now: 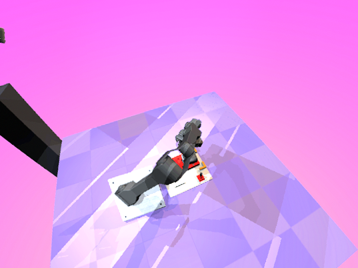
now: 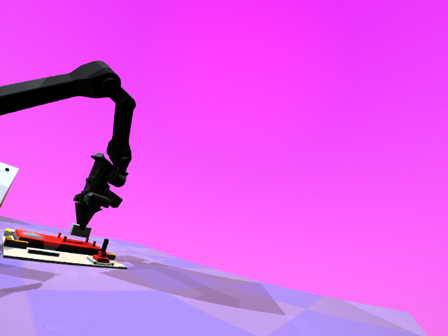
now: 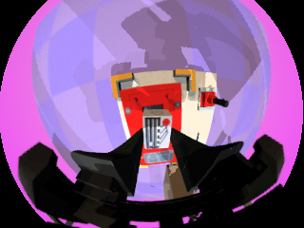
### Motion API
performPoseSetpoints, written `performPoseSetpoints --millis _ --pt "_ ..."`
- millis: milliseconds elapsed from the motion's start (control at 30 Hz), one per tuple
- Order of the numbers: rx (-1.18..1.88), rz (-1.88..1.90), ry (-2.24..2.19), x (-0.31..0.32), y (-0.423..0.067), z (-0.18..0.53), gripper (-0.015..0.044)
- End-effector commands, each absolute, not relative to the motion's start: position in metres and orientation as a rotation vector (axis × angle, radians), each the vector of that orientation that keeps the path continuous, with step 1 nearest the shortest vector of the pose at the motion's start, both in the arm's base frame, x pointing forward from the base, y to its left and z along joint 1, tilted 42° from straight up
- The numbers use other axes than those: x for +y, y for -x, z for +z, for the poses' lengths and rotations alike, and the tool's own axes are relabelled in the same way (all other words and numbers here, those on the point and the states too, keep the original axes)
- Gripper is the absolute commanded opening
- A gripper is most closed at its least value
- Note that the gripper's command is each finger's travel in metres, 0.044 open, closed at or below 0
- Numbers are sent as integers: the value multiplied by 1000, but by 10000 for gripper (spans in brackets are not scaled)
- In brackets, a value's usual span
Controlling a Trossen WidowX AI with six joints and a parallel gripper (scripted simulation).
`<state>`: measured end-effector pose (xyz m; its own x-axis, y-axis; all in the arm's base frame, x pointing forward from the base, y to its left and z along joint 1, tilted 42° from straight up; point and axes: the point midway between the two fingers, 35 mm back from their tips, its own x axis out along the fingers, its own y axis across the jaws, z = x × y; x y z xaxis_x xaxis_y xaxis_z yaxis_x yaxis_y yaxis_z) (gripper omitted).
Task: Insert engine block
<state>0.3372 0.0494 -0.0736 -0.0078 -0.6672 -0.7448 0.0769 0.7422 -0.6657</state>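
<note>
1. Black pincer (image 2: pixel 83 227) clenched on small grey ribbed engine block (image 2: pixel 80 229), fingers pointing down.
2. Block hangs just above flat red car body (image 2: pixel 54 240), not yet seated.
3. Body lies on cream base board (image 2: pixel 68 257) w/ red lever (image 2: pixel 103 249) on glossy purple table (image 2: pixel 224 307).

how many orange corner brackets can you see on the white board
2 in the wrist view: one at the board's far left corner, one at its far right. Nearer corners are hidden behind the gripper.

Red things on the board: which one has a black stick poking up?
The small red lever block at the board's corner; the big flat red car body has only short red pegs.
</note>
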Motion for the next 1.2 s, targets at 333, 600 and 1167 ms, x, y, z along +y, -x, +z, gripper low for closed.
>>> performPoseSetpoints --millis 333,600,1167 --pt "1564 -439 709 48 -337 -76 158" --pt "1514 -550 593 47 -337 -77 158" --pt "1529 -519 627 45 -337 -79 158"
